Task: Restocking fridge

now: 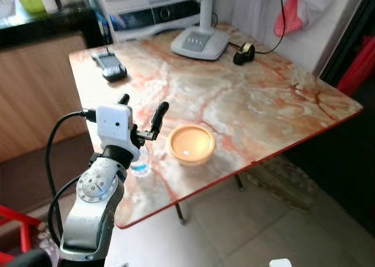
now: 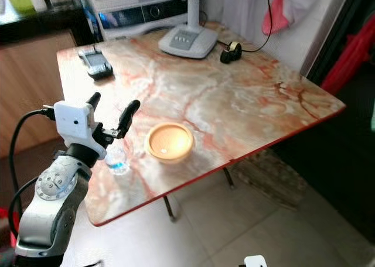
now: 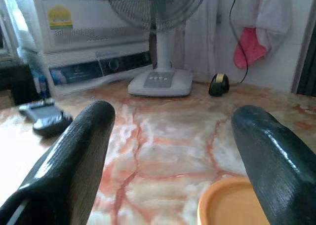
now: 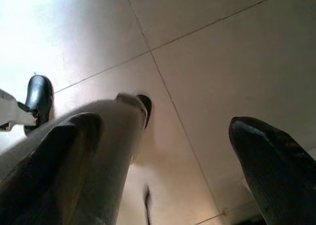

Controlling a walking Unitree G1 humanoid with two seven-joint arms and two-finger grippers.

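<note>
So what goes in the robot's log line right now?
left gripper: open, above table | orange bowl: beside it | right gripper: open, over floor

Small bottle (image 2: pixel 117 159) near the table's (image 2: pixel 246 115) front edge half hidden behind the left gripper (image 2: pixel 111 112), fan (image 1: pixel 200 21) head cut off, countertop clutter indistinct

- marble-look table (image 1: pixel 246 103) with reddish veins and a red edge
- orange bowl (image 1: pixel 191 144) near the front edge
- small water bottle (image 2: pixel 117 160) just left of the bowl
- fan base (image 1: pixel 199 43) at the back
- tape roll (image 1: pixel 244 53) beside the fan
- dark phone (image 1: pixel 109 65) at the back left
</note>
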